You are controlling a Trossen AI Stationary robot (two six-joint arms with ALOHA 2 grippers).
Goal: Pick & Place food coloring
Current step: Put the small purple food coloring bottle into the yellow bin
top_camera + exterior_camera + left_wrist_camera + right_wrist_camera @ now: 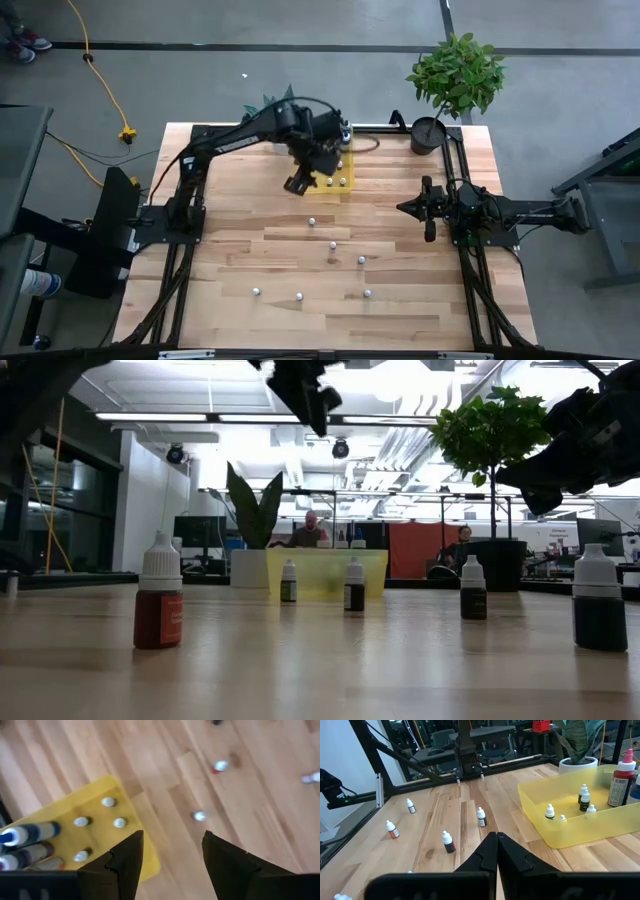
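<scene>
My left tool spread, empty, above tray edge. Nearest bottle just ahead on worktop; tiny, tippy. Off-centre descent knocks it over. Right tool pressed together, waiting.

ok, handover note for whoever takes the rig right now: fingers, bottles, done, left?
Left gripper: fingers open and empty, hovering at the yellow tray's front edge.
Right gripper: fingers shut, empty, parked at the table's right side.
Done: several food coloring bottles stand in the tray.
Left: six bottles are loose on the table; the closest stands just in front of the tray, the others are farther toward the front edge.
</scene>
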